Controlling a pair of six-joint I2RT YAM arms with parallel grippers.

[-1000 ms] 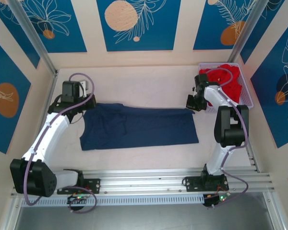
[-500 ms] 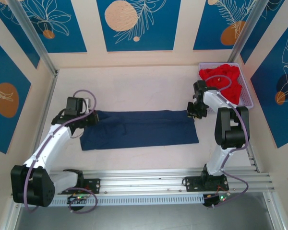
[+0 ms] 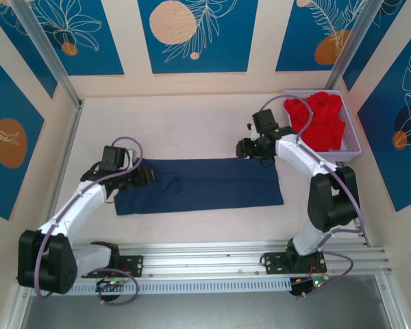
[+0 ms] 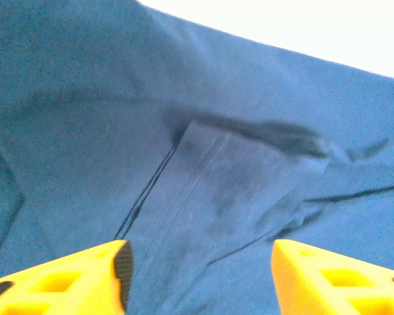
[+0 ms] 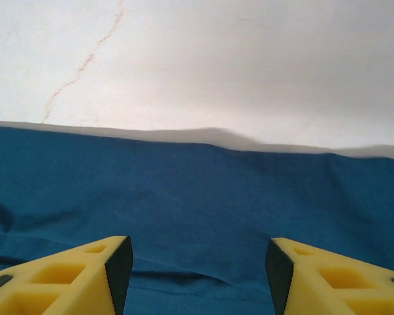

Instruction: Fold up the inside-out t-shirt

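Yellow fingers (image 4: 65,279) of the left gripper (image 4: 200,262) stand well apart, gripping nothing — the navy t-shirt (image 4: 236,190) lies wrinkled just beyond them. The right gripper (image 5: 197,266) gapes likewise, empty, shirt edge ahead of its tips, pale table (image 5: 217,65) farther on.

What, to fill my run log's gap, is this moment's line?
t-shirt: flat on table | left gripper: open above it | right gripper: open above it

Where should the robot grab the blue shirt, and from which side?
Probably pinch the far edge of the t-shirt, coming straight down from above. It lies flat in a long band, so only its edges can be pinched, and the right gripper hangs open over that edge with bare table beyond it.
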